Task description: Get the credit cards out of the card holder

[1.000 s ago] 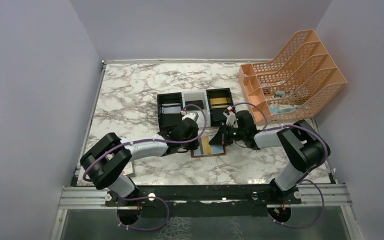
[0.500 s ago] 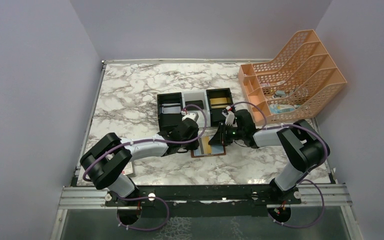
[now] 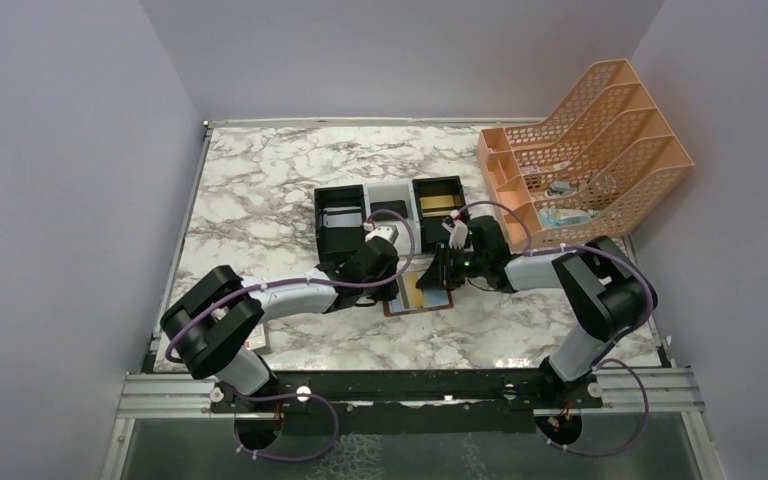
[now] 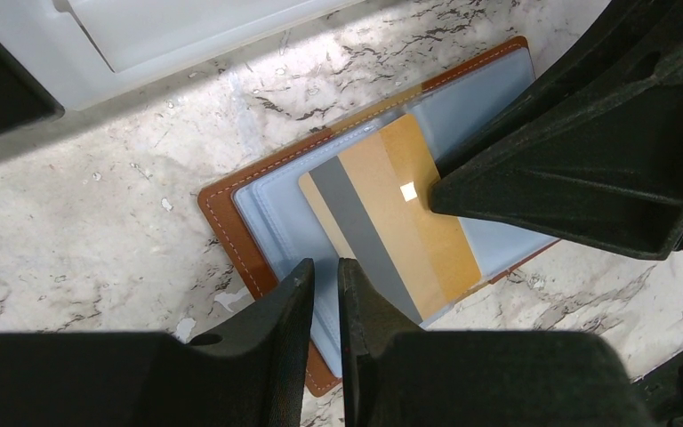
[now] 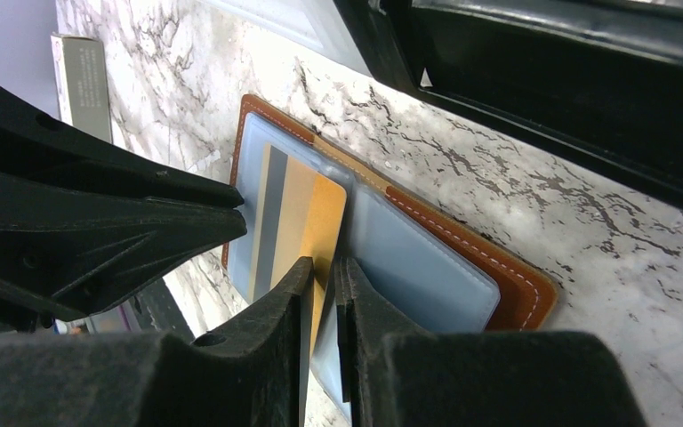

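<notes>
Card holder (image 4: 222, 213): I see it lying open on the worktop (image 4: 80, 205).
Gold card (image 4: 409, 222): slanted over its blue-grey pockets.
Right pincer (image 5: 324, 267): narrow slit at the card's edge; whether it grips, I cannot tell.
Left pincer (image 4: 325, 267): narrow slit, tips over the holder; grip unclear.

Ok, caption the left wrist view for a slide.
Left gripper and right gripper flank a gold credit card on the open card holder.

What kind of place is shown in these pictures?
Probably a robot test bench in a laboratory. The left arm and the right arm are bolted to a metal rail at the edge of a marble-patterned table, and plain walls close it in on three sides.
</notes>
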Controlling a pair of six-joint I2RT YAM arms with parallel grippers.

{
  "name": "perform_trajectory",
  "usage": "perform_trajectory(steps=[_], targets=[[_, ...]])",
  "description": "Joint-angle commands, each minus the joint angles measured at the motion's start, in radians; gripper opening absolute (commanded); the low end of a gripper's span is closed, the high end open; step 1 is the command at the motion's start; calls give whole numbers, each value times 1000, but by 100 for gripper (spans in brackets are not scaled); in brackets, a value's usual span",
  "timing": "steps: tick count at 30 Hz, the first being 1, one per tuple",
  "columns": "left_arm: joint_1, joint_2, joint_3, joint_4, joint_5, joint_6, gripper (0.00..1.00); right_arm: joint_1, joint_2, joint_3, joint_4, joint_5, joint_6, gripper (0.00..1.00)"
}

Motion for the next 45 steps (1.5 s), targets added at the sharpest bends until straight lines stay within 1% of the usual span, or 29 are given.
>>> perform_trajectory(steps=[1, 4, 8, 10, 11, 13, 19, 24, 29, 33, 37, 40, 45], targets=[[-10, 14, 15, -45, -17, 3, 19, 3, 30, 7, -29, 23, -32, 18], [-10, 18, 16, -45, -16, 3, 19, 12, 31, 14, -40, 46, -33, 20], [-11, 24, 18, -44, -23, 0, 19, 63, 42, 63, -136, 175, -57, 21], [-10, 24, 16, -46, -30, -2, 18, 67, 31, 56, -130, 200, -45, 21], [-11, 22, 16, -49, -35, -3, 18, 67, 22, 53, -133, 218, -41, 19], [-10, 20, 17, -60, -48, -3, 17, 67, 0, 51, -154, 255, -43, 13], [-10, 13, 20, -72, -67, -2, 17, 66, -80, 25, -155, 271, -40, 1], [-10, 7, 26, -79, -70, 3, 16, 60, -107, 11, -147, 259, -37, 1], [-10, -7, 30, -82, -74, 1, 17, 56, -102, 15, -145, 247, -36, 1], [-19, -27, 33, -87, -79, -6, 22, 55, -104, 18, -146, 241, -31, 1], [-40, -71, 27, -56, -76, -18, 33, 55, -106, 19, -143, 225, -32, 1], [-53, -105, 4, 16, -42, -22, 37, 55, -105, 16, -135, 208, -32, 1], [-55, -125, -66, 200, 26, -47, 41, 55, -109, 13, -124, 191, -36, 1]])
